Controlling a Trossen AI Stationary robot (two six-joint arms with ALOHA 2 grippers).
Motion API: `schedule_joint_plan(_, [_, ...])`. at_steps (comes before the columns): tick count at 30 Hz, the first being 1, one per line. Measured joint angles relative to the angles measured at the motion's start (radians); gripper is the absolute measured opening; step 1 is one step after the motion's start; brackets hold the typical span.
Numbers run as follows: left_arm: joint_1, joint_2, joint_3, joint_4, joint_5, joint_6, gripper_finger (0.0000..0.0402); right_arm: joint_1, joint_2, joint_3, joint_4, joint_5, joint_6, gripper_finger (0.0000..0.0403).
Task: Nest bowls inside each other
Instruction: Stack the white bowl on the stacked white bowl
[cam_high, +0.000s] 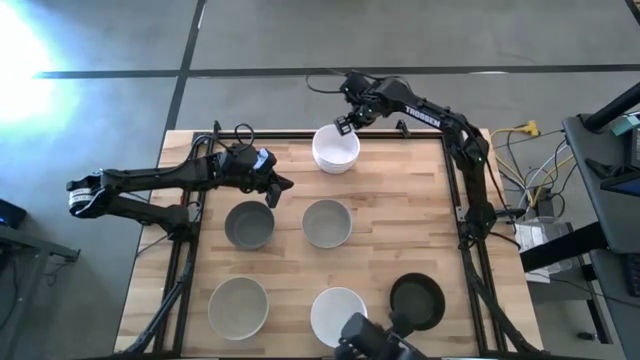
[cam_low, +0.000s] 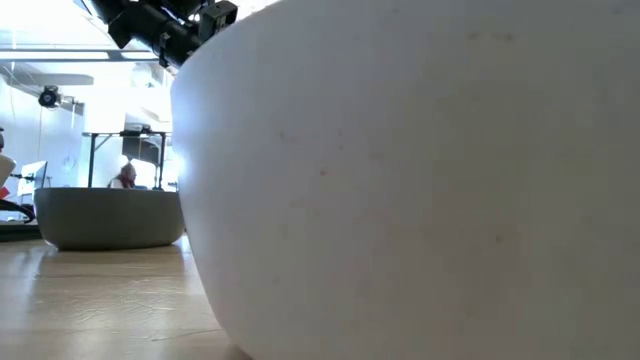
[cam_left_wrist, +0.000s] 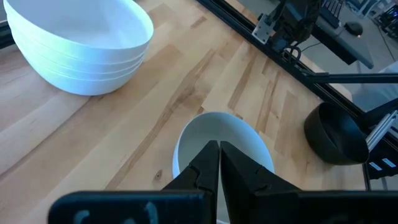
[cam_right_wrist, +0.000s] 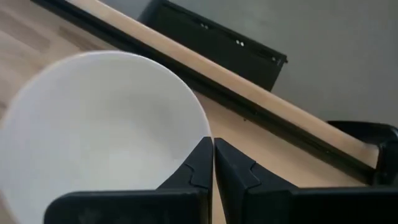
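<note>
A stack of white bowls (cam_high: 336, 152) (cam_left_wrist: 81, 43) stands at the table's far middle. My right gripper (cam_high: 342, 126) (cam_right_wrist: 212, 148) is shut, empty, at the far rim of the stack's top bowl (cam_right_wrist: 99, 130). My left gripper (cam_high: 288, 186) (cam_left_wrist: 219, 148) is shut and empty, hovering left of centre above the table, with a light grey bowl (cam_high: 327, 222) (cam_left_wrist: 224, 134) nearer and to its right. A darker grey bowl (cam_high: 249, 224), a pale bowl (cam_high: 238, 306), a white bowl (cam_high: 338, 314) (cam_low: 420, 180) and a black bowl (cam_high: 416, 300) (cam_left_wrist: 333, 134) stand apart, each on its base. My right gripper's shut fingertips (cam_right_wrist: 202, 155) stand over the far rim (cam_right_wrist: 202, 127) of the top white bowl, slanting down from the far side. Whether they touch the rim I cannot tell. My left gripper touches nothing.
A black frame rail (cam_high: 400, 135) (cam_right_wrist: 186, 68) runs along the table's far edge just behind the stack. Bare wood (cam_high: 400, 200) lies to the stack's right and between the two rows of single bowls. Cables (cam_high: 520, 135) lie off the table's right side.
</note>
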Motion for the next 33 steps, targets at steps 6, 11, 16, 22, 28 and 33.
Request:
schedule_joint_plan(6, [0.0,0.0,0.0,-0.006,0.031,-0.016,0.0,0.042,-0.075,0.004,-0.026,-0.01,-0.044,0.0009])
schedule_joint_plan(11, [-0.022,0.0,-0.005,-0.009,0.082,-0.054,0.0,0.122,-0.158,-0.022,-0.091,-0.025,-0.119,0.0009])
schedule_joint_plan(16, [-0.064,0.0,-0.005,-0.048,0.087,-0.054,0.0,0.227,-0.277,-0.116,-0.1,-0.057,-0.135,0.0009])
schedule_joint_plan(22, [-0.129,-0.004,-0.001,-0.174,0.072,-0.055,0.0,0.361,-0.452,-0.29,-0.093,-0.057,-0.048,0.0009])
schedule_joint_plan(28, [-0.272,-0.011,0.003,-0.149,0.186,-0.055,0.0,0.479,-0.637,-0.518,0.022,-0.054,0.124,0.0009])
schedule_joint_plan(33, [-0.437,0.007,0.041,-0.067,0.164,0.025,0.0,0.569,-0.772,-0.703,0.171,-0.054,0.247,0.0009])
